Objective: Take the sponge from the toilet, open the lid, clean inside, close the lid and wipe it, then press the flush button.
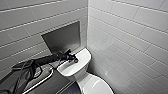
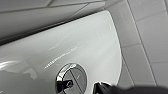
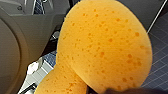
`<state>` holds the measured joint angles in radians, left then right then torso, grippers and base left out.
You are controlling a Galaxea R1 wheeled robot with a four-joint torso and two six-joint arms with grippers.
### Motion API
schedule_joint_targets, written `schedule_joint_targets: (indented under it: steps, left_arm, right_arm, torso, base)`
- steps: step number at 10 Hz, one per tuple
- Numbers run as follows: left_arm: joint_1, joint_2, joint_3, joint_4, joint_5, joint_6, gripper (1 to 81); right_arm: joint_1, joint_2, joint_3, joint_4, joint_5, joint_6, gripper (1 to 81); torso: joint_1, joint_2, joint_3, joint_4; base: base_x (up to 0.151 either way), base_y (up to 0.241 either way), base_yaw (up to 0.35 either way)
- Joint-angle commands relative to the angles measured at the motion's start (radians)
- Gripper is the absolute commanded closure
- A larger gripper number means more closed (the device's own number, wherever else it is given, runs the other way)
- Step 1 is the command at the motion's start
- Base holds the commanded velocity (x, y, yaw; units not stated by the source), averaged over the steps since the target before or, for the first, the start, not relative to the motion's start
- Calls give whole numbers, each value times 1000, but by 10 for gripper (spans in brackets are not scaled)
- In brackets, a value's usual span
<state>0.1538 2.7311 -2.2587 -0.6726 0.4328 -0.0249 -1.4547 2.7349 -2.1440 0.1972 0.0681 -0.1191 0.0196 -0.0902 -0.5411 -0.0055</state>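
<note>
**Flush button** [image 2: 71,78]: round, chrome-rimmed, with a line splitting its face. It is set in the middle of the white tank cover [image 2: 82,42].

**Left gripper** [image 1: 73,59]: directly over the button, at or just above it. Contact cannot be told, nor whether the gripper is spread or closed. Its dark arm comes in low across the near end of the cover.

**Tank cover:** glossy, rounded oblong. Its long axis runs along the wall that bears the grey niche [image 1: 62,37], toward the room corner. The back edge lies close against that wall. The far end sits just beside the side tiled wall [image 1: 130,37], with a narrow gap between. Bare cover surface lies on either side of the button.

**Toilet** [image 1: 79,74]: stands in the corner, bowl pointing away from the niche wall.

**Lid** [image 1: 96,85]: down, its top bare.

**Metal rail** [image 1: 41,80]: beside the toilet on the arm's side, near the tank.

**Sponge** [image 3: 105,45]: orange, pored, aloft above dark floor tiles [image 3: 160,62] and beside the robot's grey body [image 3: 27,37]. It is bent into two lobes and pinched at the fold by the right gripper [image 3: 110,90], which is clamped on it. Bent like this, its long axis cannot be read.
</note>
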Motion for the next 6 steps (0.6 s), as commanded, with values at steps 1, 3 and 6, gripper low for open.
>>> schedule_joint_targets:
  steps: [1,3,6]
  left_arm:
    - [-142,-30,-65,53,1,2,811]
    - [-113,-26,-82,76,-25,2,811]
    - [-84,-13,-84,87,-62,2,811]
  right_arm:
    - [-11,-2,15,2,-86,-4,811]
    - [-11,5,15,2,-86,-5,811]
    - [-14,10,15,2,-86,-7,811]
  torso:
    - [0,0,0,0]
    - [0,0,0,0]
    - [0,0,0,0]
  base:
    - [0,0,0]
    - [0,0,0]
    - [0,0,0]
